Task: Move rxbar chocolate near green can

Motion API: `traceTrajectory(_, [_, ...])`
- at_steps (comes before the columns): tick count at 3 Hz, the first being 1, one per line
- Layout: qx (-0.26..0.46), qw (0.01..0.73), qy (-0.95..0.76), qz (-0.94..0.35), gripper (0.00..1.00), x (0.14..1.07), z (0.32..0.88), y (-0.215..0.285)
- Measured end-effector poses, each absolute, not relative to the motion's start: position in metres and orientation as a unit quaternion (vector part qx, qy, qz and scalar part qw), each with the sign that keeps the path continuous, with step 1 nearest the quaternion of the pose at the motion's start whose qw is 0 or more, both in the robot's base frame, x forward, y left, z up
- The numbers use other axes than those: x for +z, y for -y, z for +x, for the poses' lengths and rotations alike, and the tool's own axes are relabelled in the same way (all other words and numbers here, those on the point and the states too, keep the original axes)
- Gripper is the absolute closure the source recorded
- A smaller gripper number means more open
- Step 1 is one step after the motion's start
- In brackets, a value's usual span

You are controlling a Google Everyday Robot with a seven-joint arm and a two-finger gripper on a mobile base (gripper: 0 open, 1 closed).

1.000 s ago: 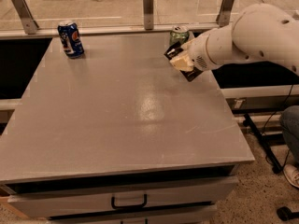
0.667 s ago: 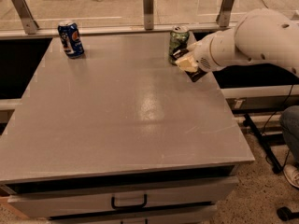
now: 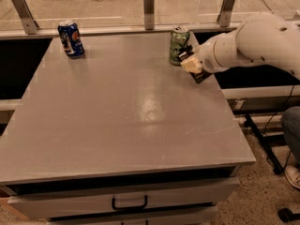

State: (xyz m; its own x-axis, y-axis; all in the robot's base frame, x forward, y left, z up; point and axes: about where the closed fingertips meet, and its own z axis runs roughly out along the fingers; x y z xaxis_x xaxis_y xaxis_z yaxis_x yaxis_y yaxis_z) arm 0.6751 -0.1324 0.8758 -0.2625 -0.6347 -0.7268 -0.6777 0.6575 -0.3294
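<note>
The green can (image 3: 178, 44) stands upright at the far right of the grey table (image 3: 122, 111). My gripper (image 3: 192, 64) is just right of the can, low over the table, opening around the rxbar chocolate (image 3: 200, 75), a dark flat wrapper that sticks out below the cream fingers. The bar's lower end is at or very near the table surface, about a finger's width from the can. The white arm (image 3: 253, 43) reaches in from the right.
A blue can with a red-white logo (image 3: 71, 39) stands at the far left corner. A glass rail with metal posts (image 3: 148, 1) runs behind the table. The right table edge is close to the gripper. A drawer handle (image 3: 129, 203) is at the front.
The gripper with the bar has moved right and slightly down, from in front of the green can to its right side, uncovering the can.
</note>
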Motion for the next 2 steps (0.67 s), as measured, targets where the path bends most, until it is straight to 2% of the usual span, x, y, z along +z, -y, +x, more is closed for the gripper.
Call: traceTrajectory(2, [0.015, 0.447, -0.797, -0.405, 0.12, 0.8781, 0.6689, 0.1423])
